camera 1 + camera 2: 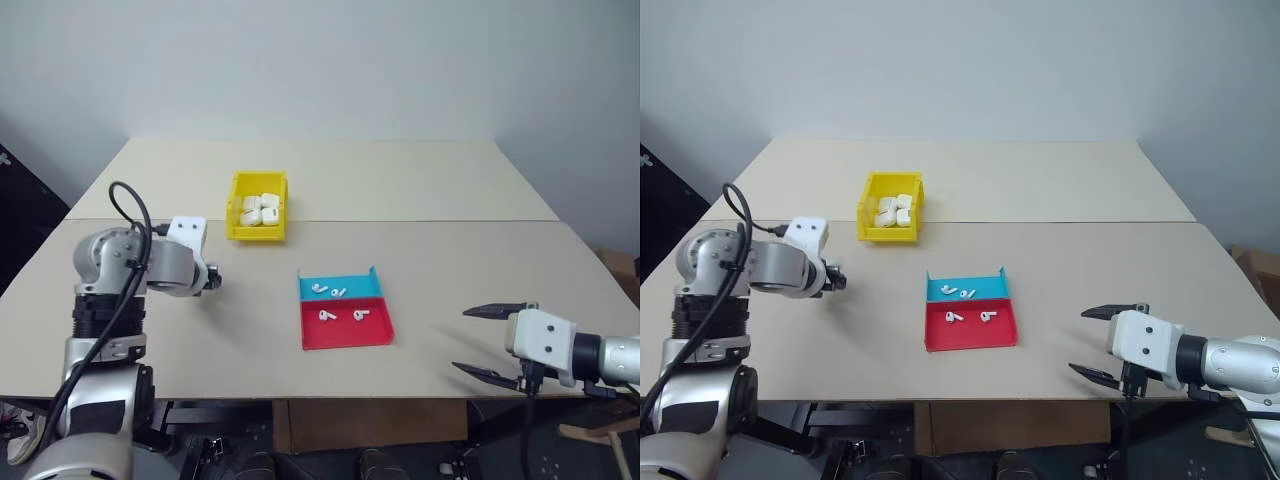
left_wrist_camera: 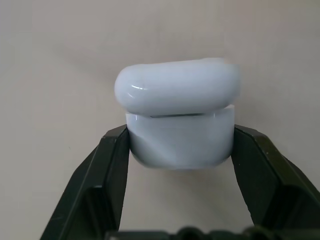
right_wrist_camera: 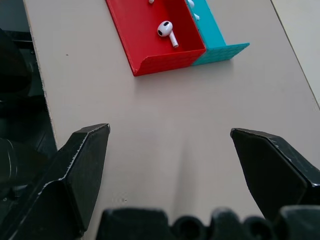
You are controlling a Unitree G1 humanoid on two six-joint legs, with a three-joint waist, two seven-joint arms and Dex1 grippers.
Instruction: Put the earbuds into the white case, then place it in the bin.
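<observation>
holding the white case (image 2: 177,120) clenched in left claw (image 2: 180,150), lid ajar. right claw (image 3: 170,145) released, empty; next it should pick earbuds (image 1: 340,304) from tray (image 1: 345,338).

Even, soft overhead light, faint shadows on the table (image 1: 420,190), blurred close-up white case (image 2: 177,120).

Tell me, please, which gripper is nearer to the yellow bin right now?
Left. The left gripper, shut on a white case, is just in front of the yellow bin, to its left. The right gripper hangs open far off, beyond the tray.
</observation>
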